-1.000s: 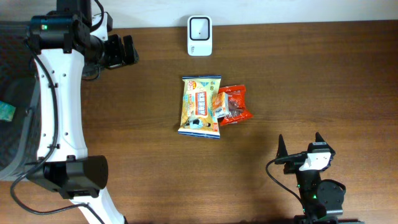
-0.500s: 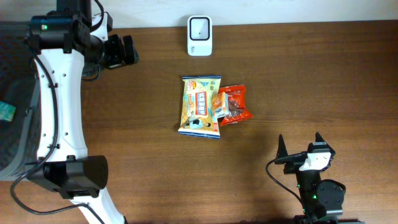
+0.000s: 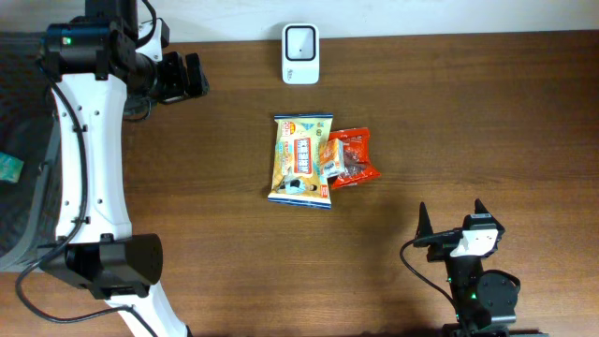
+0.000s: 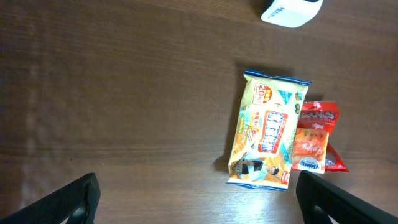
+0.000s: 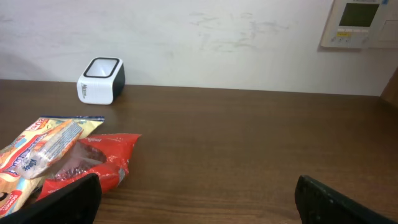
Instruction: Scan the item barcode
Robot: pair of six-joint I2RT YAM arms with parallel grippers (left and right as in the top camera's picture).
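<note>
While your left claw (image 3: 198, 77) hung over the far left part of the brown table (image 3: 487, 112), its two fingers (image 4: 65, 202) were spread wide and held nothing. Its camera looked straight down, and the lower end of the yellow snack bag showed between the finger tips. Your right claw (image 3: 450, 211) sat low at the near right side of the table. Its fingers (image 5: 62, 199) were spread wide too, and they held nothing. Both claws were well apart from the snacks.

In the middle of the table lay a yellow snack bag (image 3: 301, 159). It lay flat with its picture side up. A smaller red snack bag (image 3: 353, 157) lay right beside it, on the side of your right arm. The red bag touched the yellow one and seemed to cover a bit of its edge. The barcodes were too small or hidden to make out.

The white scanner (image 3: 300, 53) stood at the far edge of the table, close to the wall (image 5: 217, 37) and well apart from the bags. Its dark window faced up. In your right claw's camera, the scanner stood behind the bags, and a pale control panel (image 5: 357, 23) hung high on the wall.
</note>
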